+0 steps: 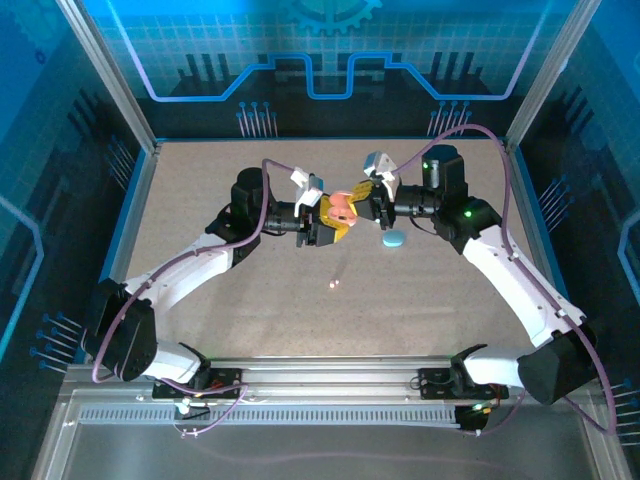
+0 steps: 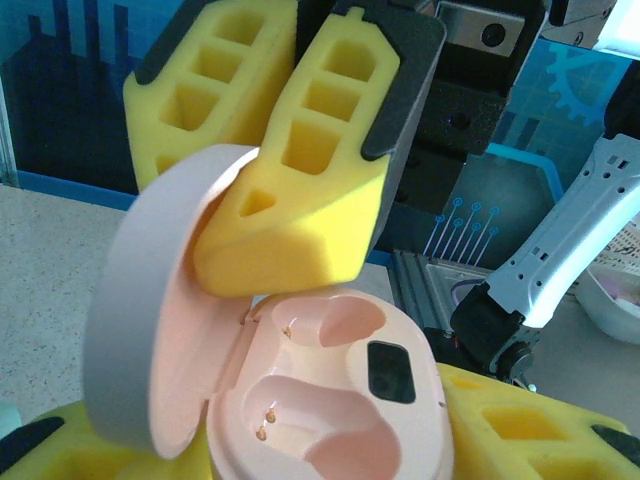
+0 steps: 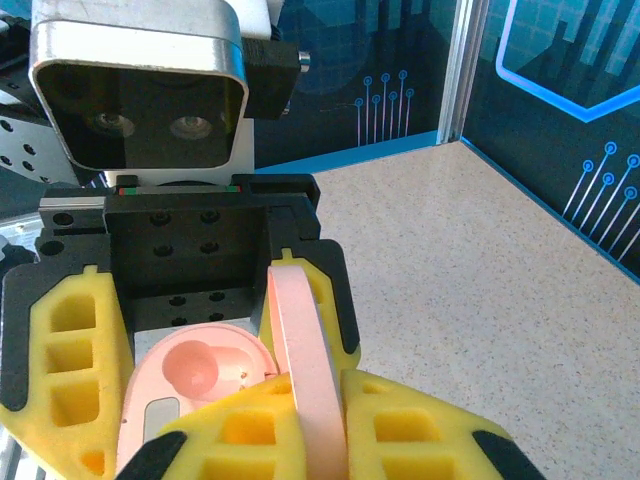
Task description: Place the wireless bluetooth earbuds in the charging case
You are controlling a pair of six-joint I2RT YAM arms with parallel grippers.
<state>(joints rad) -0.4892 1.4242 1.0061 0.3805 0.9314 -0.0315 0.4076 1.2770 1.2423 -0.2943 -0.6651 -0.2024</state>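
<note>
While the pink charging case (image 2: 335, 400) hangs open above the table (image 1: 400, 310), the left jaws grip its base and the right jaws, closed tight, pinch the lid (image 3: 300, 360). Both wells (image 2: 335, 325) look empty. One tiny pink earbud (image 1: 333, 284) lies on the table nearer the arm bases, well apart from the case. Best to hold the base level without straining the lid, then free one arm for the earbud.
</note>
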